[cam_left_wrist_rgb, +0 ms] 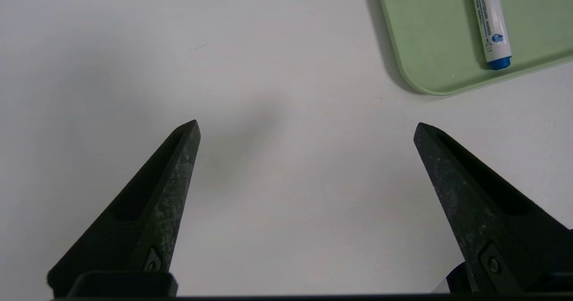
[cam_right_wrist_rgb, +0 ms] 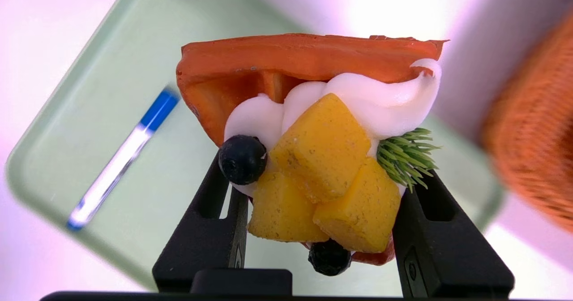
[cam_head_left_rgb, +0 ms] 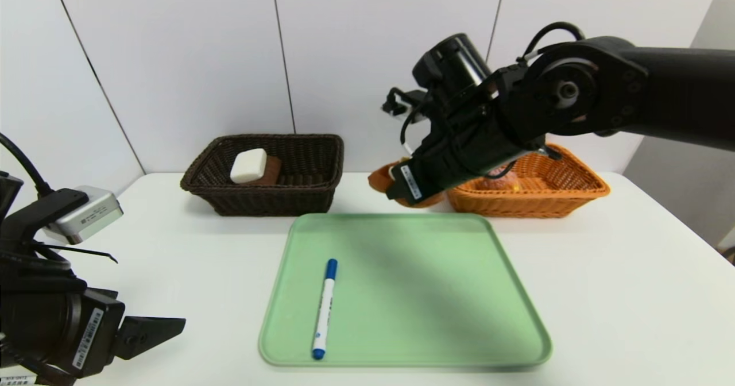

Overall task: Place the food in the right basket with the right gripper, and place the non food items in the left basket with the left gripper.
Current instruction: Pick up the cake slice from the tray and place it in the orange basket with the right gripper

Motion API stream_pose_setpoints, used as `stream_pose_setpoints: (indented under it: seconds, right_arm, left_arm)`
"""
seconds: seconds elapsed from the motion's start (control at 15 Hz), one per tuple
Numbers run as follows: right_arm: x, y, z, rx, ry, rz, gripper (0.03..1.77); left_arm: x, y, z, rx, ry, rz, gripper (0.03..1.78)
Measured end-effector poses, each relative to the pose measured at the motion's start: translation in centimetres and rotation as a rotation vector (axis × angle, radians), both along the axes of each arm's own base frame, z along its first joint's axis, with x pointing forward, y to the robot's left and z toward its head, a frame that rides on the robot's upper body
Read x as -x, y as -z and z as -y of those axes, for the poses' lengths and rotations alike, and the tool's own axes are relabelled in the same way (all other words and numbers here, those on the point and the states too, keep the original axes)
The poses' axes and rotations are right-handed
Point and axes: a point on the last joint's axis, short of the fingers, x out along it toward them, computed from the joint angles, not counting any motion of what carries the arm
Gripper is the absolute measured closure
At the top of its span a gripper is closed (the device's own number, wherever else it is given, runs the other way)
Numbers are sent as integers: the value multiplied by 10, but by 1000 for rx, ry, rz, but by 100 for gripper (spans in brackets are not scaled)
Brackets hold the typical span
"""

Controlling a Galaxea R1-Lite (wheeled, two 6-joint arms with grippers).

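**Q:** Grippers first, from your left across. How do they stand?

**Me:** My left gripper (cam_left_wrist_rgb: pixel 306 128) hangs low over the bare white table (cam_head_left_rgb: pixel 172 248) at my left, its pointed fingers spread wide with nothing between them. My right gripper (cam_head_left_rgb: pixel 402 188) is raised beyond the far edge of the green tray (cam_head_left_rgb: pixel 459 294), just left of the right basket (cam_head_left_rgb: pixel 574 193), and it is clamped on the tart (cam_right_wrist_rgb: pixel 309 157).

**Q:** What does the tart look like?

**Me:** It has an orange boat-shaped shell, white cream, yellow fruit cubes, two dark berries and a green sprig. My fingers (cam_right_wrist_rgb: pixel 210 229) pinch it from both sides.

**Q:** And the rest?

**Me:** The left basket (cam_head_left_rgb: pixel 310 190), dark brown, holds the white bar (cam_head_left_rgb: pixel 248 165) lying on the brown towel (cam_head_left_rgb: pixel 273 170). The marker (cam_head_left_rgb: pixel 324 308) lies on the tray's left half, long axis running near to far, blue cap pointing away from me. Something pinkish shows inside the right basket, mostly hidden behind my arm.
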Motion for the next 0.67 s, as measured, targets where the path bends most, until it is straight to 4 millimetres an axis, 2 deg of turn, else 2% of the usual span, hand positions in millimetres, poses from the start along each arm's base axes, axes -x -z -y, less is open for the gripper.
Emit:
stream_pose_setpoints:
  seconds: [0.27, 0.67]
  right_arm:
    - [-24, -19, 44, -40, 148, 100, 94]
    - [-58, -17, 119, -38, 365, 102, 94]
  left_arm:
    - [3, 0, 1, 2, 14, 5, 12]
    - [6, -1, 0, 5, 16, 15, 12]
